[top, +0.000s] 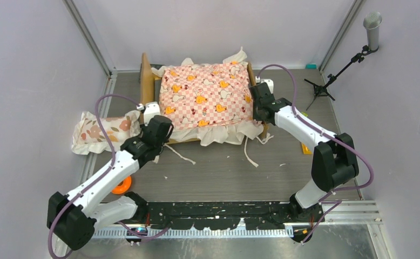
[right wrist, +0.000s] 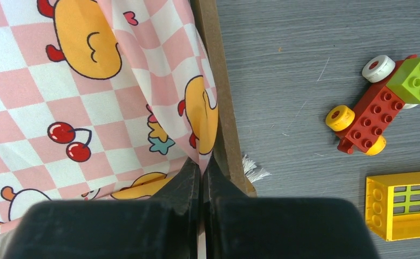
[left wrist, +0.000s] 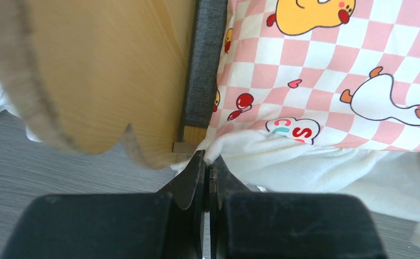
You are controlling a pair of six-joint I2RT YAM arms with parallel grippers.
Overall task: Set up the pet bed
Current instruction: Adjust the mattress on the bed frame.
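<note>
- Top view, bed. The pet bed [top: 147, 81], a tan wooden frame, stands at the far middle of the table [top: 224, 167] with its headboard to the left. A pink checked sheet [top: 208, 94] covers it. The white ruffle hangs over the near edge, and loose ties trail on the table.
- Top view, pillow. A flowered pillow [top: 102, 130] lies on the table just left of the headboard, off the bed.
- Top view, arms. The left gripper [top: 164, 129] is at the bed's near-left corner and the right gripper [top: 255, 102] at its right rail. One on each side probably lets them draw the sheet flat evenly.
- Left wrist view. The fingers [left wrist: 189, 183] are clenched, and the ruffle [left wrist: 305, 167] gathers to their tips, apparently pinched. The dark grey mattress [left wrist: 200, 65] edge and the headboard end sit just beyond.
- Right wrist view. The fingers are clenched on the sheet's hem where it drapes over the side rail. A toy brick car [right wrist: 370, 116] and a yellow block [right wrist: 405, 202] lie well apart from the bed.
- Judgement. The sheet looks nearly dressed, and the pillow is yet to be placed.
</note>
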